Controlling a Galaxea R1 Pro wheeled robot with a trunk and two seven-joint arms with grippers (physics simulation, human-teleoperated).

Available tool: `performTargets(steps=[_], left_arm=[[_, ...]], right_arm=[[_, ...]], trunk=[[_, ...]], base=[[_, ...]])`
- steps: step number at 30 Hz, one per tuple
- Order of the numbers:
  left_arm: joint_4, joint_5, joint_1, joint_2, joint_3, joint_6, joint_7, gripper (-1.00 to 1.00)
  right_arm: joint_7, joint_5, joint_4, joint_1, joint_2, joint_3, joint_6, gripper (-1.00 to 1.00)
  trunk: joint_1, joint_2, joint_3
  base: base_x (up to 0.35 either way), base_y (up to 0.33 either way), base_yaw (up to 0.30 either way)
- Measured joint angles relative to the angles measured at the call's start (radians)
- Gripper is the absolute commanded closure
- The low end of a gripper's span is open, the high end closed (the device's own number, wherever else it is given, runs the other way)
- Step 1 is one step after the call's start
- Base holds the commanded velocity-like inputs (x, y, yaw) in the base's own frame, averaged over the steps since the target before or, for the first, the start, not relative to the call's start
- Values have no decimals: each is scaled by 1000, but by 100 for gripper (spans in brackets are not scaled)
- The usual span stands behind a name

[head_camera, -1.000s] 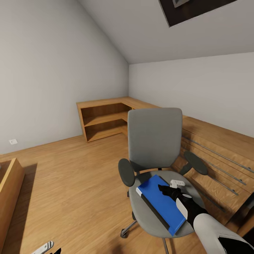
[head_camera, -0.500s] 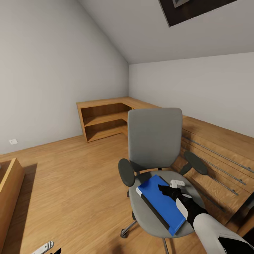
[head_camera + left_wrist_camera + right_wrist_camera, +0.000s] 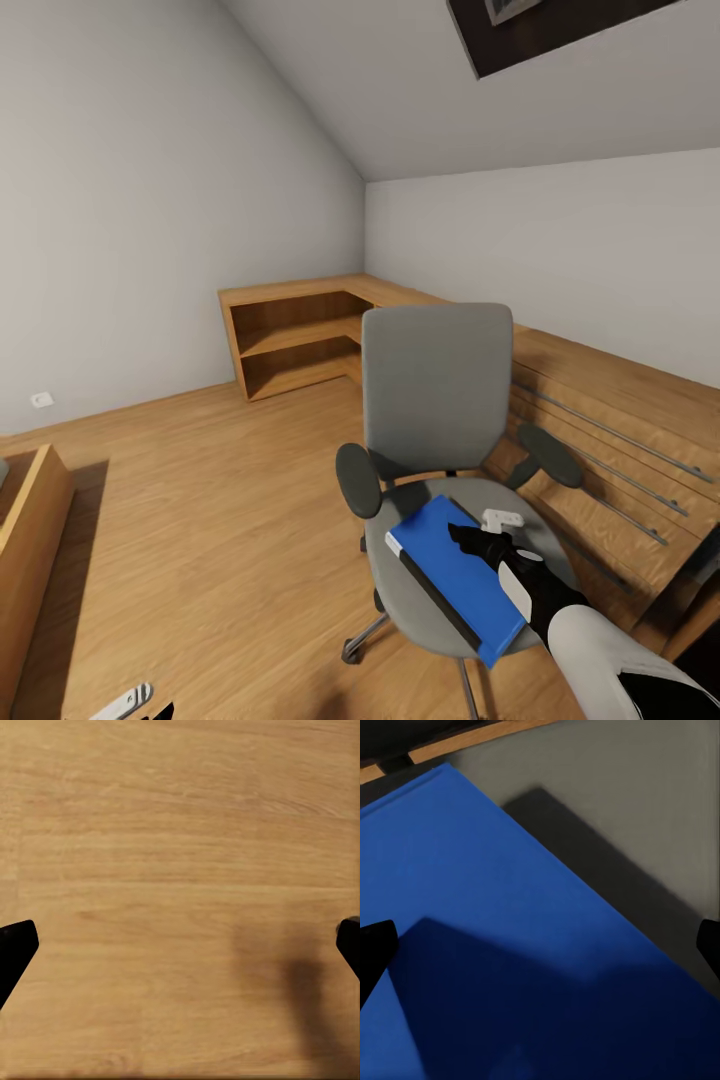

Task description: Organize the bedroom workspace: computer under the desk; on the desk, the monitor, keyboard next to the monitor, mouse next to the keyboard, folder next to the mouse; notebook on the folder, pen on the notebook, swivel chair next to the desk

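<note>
blue folder [image 3: 455, 575] under right hand [image 3: 470, 541] (spread)

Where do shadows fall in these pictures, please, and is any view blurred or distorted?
Head view: sharp, wide-angle stretch at the edges. Right wrist view: a dark shadow lies across the folder and onto the swivel chair seat. Left wrist view: a soft shadow on the wooden floor; fingers dark at the edges.

A wooden corner shelf unit [image 3: 300, 335] is standing against the far grey walls. A low wooden cabinet [image 3: 620, 420] with long metal handles is running along the right wall. Overhead, a dark opening [image 3: 545, 25], possibly a skylight, is showing.
</note>
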Motion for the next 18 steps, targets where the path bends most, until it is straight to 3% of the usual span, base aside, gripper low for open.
performTargets(steps=[18], left_arm=[[0, 0, 0, 0, 0, 0, 0, -100]], right_arm=[[0, 0, 0, 0, 0, -3, 0, -100]], trunk=[[0, 0, 0]], base=[[-40, 0, 0]])
